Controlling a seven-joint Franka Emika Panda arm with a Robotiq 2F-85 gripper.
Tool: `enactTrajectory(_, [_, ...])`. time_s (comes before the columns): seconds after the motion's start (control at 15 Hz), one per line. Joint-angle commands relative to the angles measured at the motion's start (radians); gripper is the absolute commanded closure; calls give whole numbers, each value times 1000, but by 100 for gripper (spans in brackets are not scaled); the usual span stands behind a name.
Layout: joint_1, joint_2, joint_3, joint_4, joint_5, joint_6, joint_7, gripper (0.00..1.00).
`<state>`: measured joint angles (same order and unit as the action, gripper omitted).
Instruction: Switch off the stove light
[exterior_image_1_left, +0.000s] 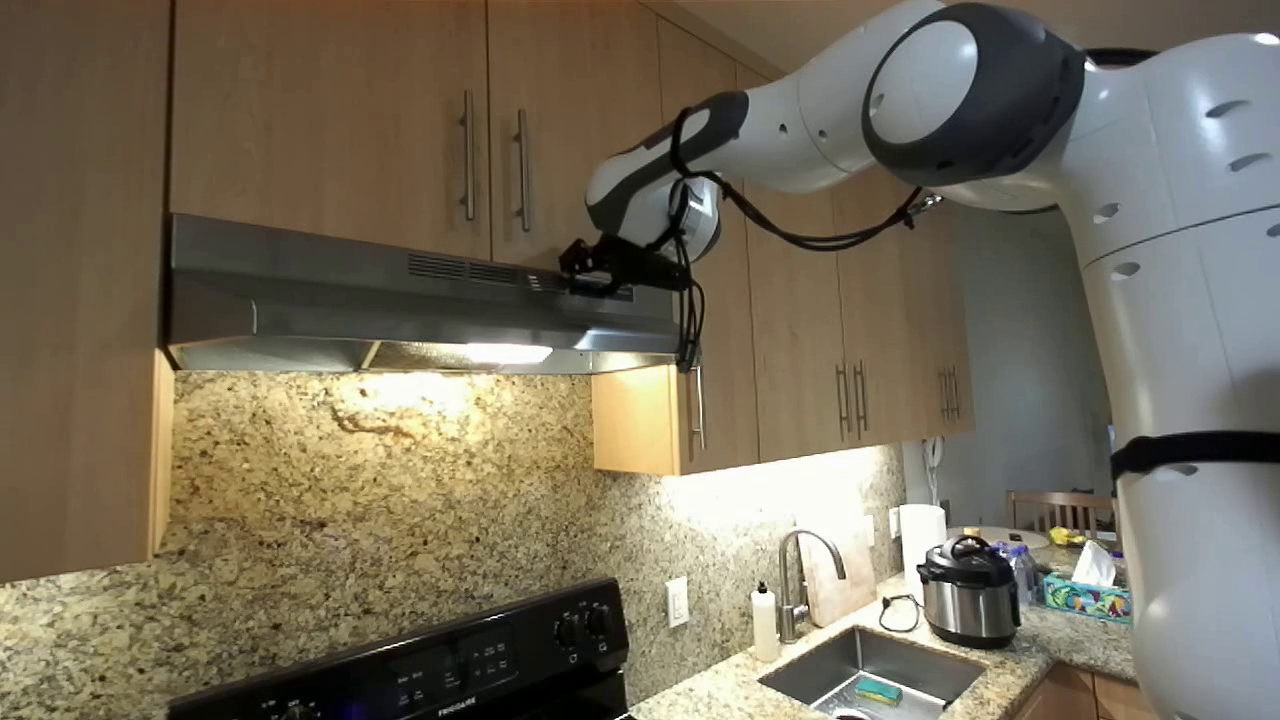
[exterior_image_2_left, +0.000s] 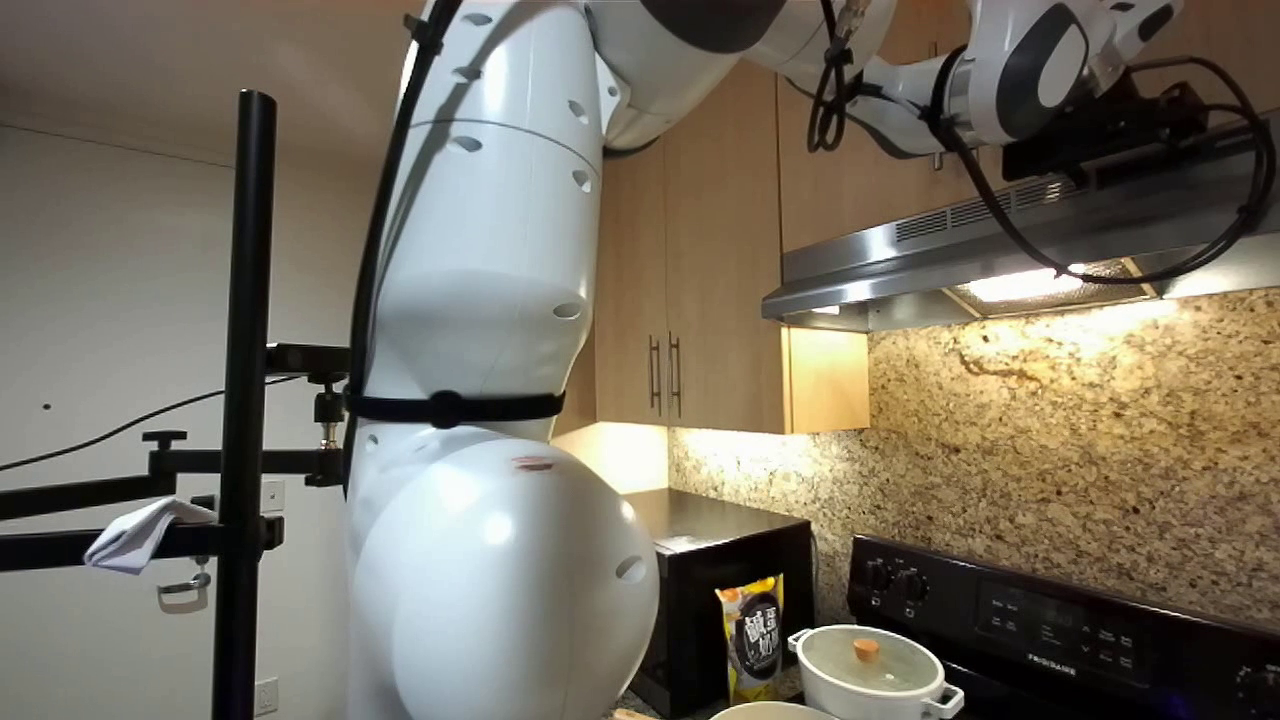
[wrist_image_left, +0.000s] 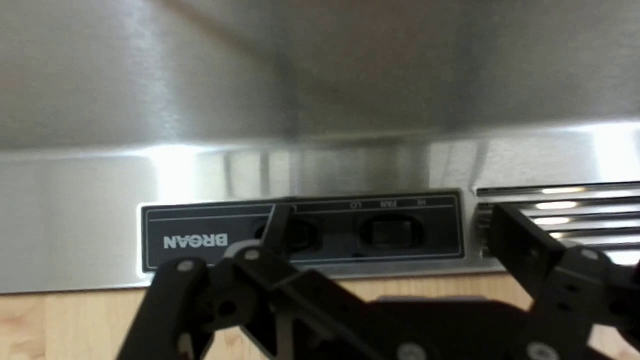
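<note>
Black angular jaws: spread apart | stove light (exterior_image_1_left: 508, 354): glowing rectangle | range hood (exterior_image_1_left: 400, 300): brushed steel | backsplash (exterior_image_1_left: 420, 500): speckled stone

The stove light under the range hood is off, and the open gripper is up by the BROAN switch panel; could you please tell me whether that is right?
Not quite: the stove light under the range hood is on, not off, and both exterior views show it glowing. The open gripper is indeed up by the BROAN switch panel.
</note>
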<state>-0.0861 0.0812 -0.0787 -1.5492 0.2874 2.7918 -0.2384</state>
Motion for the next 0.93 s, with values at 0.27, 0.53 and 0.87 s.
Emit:
enactTrajectory(0.27, [-16, 89, -45, 92, -62, 6, 21, 0])
enactTrajectory(0.53, [-8, 67, -36, 83, -29, 3, 4, 0])
enactTrajectory(0.87, [8, -11, -18, 6, -17, 14, 4, 0])
